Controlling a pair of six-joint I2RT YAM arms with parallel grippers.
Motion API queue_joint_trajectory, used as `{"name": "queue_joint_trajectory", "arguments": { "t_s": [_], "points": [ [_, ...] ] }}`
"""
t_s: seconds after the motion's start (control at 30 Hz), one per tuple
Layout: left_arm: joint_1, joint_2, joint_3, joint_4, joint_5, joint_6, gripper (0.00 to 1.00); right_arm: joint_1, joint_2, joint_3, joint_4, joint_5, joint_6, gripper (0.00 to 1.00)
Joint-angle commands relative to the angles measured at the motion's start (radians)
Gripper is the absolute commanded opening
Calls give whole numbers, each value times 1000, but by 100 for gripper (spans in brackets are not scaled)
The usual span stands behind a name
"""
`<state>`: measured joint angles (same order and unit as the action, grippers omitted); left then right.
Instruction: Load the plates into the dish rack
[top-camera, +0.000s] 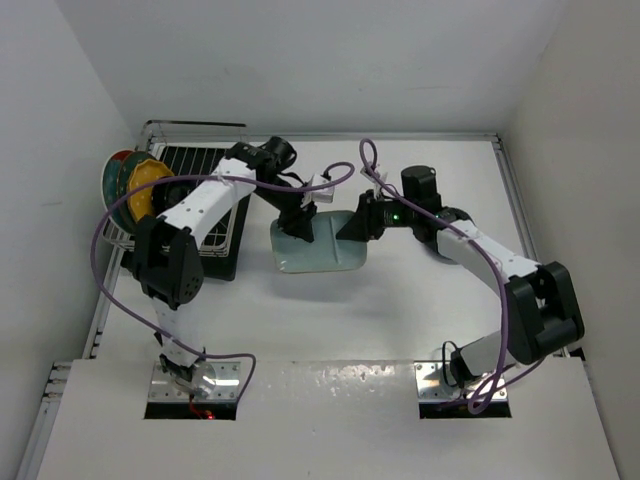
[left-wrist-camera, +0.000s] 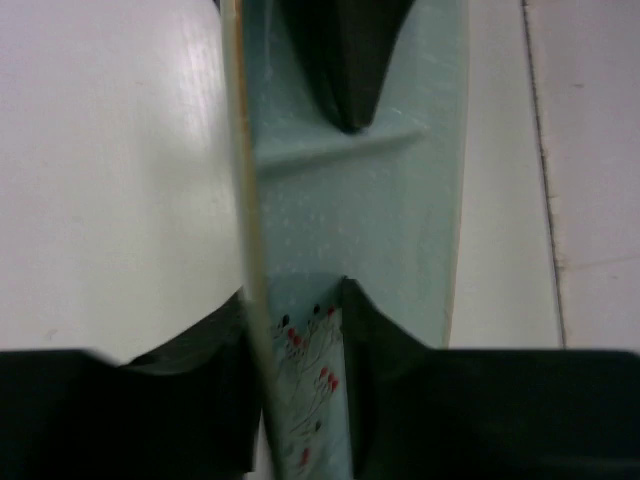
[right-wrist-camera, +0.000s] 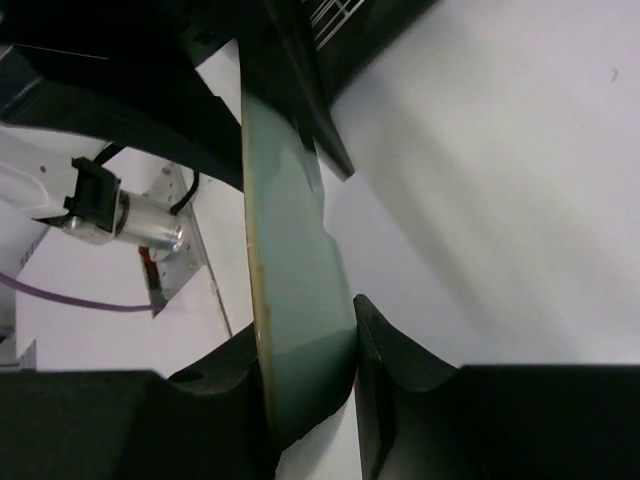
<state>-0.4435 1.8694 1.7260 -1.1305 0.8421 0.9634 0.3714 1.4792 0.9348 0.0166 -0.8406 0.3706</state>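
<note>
one pale green plate (top-camera: 318, 245), squarish with rounded corners, sits mid-bench between the two arms, gripped on both sides at once. the left tool (top-camera: 298, 228) is clenched on its far-left edge; the left wrist view shows that tool (left-wrist-camera: 295, 310) with its jaws pressed flat against both faces of the plate (left-wrist-camera: 350, 200), over a small red-and-black painted pattern. the right tool (top-camera: 350, 225) is clamped on the far-right edge, and in its own view the right tool (right-wrist-camera: 305, 340) pinches the rim of the plate (right-wrist-camera: 290, 250), which it sees edge-on. whether the plate is lifted off the bench (top-camera: 400, 320) or has its near edge resting there, i cannot tell from above.

further out, to the left and at the back, stands the dish rack (top-camera: 205, 165), with at least three colourful plates (top-camera: 130, 182) upright at its left end, a red one, a dark green one and a yellow one.

my reading is that this is a hand-over: the plate is being passed to the arm nearer the rack. the next move likely calls for the right tool to let go cleanly without dragging the rim. the left arm must then carry the plate back and leftward, turn it on edge and lower it into a free slot beside the others. with only an edge pinch, the plate could swing or slip once the second grip is gone.
</note>
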Motion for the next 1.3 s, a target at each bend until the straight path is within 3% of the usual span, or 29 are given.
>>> {"name": "queue_joint_trajectory", "arguments": {
  "t_s": [0.0, 0.07, 0.13, 0.17, 0.23, 0.27, 0.3, 0.33, 0.37, 0.5, 0.57, 0.73, 1.03, 1.27],
  "points": [
    [-21, 30, 37, -172, 93, 130, 26, -8, -57, 2, 223, -32, 54, 0],
    [-21, 30, 37, -157, 94, 100, 0, -8, -48, 5, 223, -8, 51, 0],
    [-21, -11, 27, -100, 74, 33, 0, -8, -46, 9, 223, 26, 54, 0],
    [-21, -32, 17, -16, 33, -67, 0, -6, -53, 6, 214, 73, 48, 5],
    [-21, -74, 8, 88, -38, -193, 0, -11, -57, 1, 189, 161, 45, 37],
    [-21, -116, 7, 185, -85, -324, 0, -6, -69, 2, 165, 228, 41, 50],
    [-12, -133, 23, 220, -189, -381, 0, -8, -76, -1, 154, 303, 45, 77],
    [-12, -147, 38, 247, -246, -432, 0, -8, -97, -7, 138, 345, 50, 88],
    [-3, -157, 62, 273, -308, -521, 0, -8, -108, -30, 137, 485, 77, 100],
    [44, -167, 216, 273, -746, -693, 0, -8, -161, -89, 140, 782, 171, 100],
    [75, -179, 282, 273, -863, -733, 0, -8, -183, -103, 135, 857, 189, 100],
    [187, -245, 291, 273, -1216, -756, 0, 7, -207, -129, 94, 891, 202, 100],
    [388, -332, 107, 313, -1275, -790, 0, 14, -232, -180, 98, 907, 228, 100],
    [457, -342, -19, 365, -1178, -779, 0, 15, -232, -188, 91, 899, 211, 100]
  ]
}}
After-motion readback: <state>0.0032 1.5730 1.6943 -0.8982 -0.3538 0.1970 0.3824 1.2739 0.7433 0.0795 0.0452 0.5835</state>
